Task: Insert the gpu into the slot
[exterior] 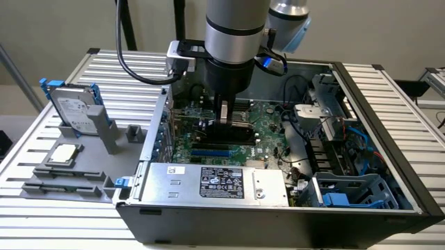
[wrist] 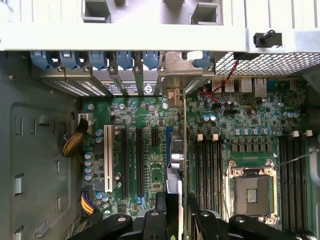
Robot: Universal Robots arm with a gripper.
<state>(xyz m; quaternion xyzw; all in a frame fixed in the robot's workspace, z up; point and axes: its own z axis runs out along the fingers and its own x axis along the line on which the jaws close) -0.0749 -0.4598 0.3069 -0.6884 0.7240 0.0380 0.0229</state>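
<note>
Gripper (wrist: 175, 220) was down inside the case (exterior: 278, 229), over the motherboard (wrist: 150, 170). Its jaws stood partly open and were clamped on the gpu (wrist: 183, 140). We noted the gpu on edge, its bracket (wrist: 176, 65) at the case's rear edge. The slot (wrist: 169, 142) lay just beside the gpu; we could not tell whether they touched.
</note>
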